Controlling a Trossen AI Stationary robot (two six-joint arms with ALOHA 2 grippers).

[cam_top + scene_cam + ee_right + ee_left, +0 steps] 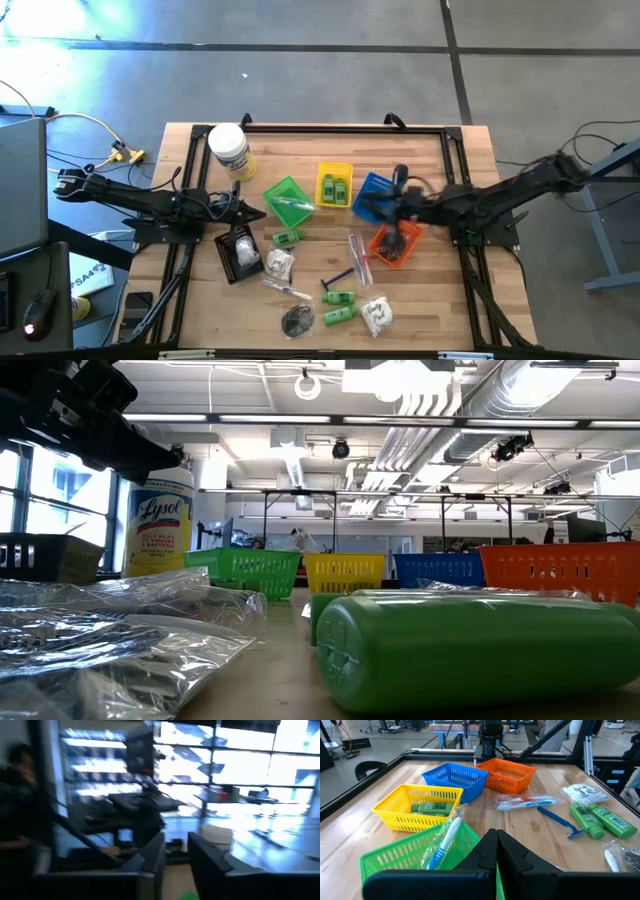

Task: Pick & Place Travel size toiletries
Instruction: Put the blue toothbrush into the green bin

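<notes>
- Wooden slats form the tabletop (pixel 310 312), on which small plastic baskets and loose travel toiletries lie.
- Left gripper (pixel 496 851) is seen with fingers pressed together, empty, just short of the green plastic basket (pixel 288 200) holding a wrapped toothbrush.
- Right gripper (pixel 392 206) hangs over the blue basket (pixel 456 777) and orange basket (pixel 507 774); its finger gap appears narrow and empty.
- Small green plastic bottles (pixel 597 819) beyond the left gripper are judged light, rigid, slippery; a grasp across the middle is advised.
</notes>
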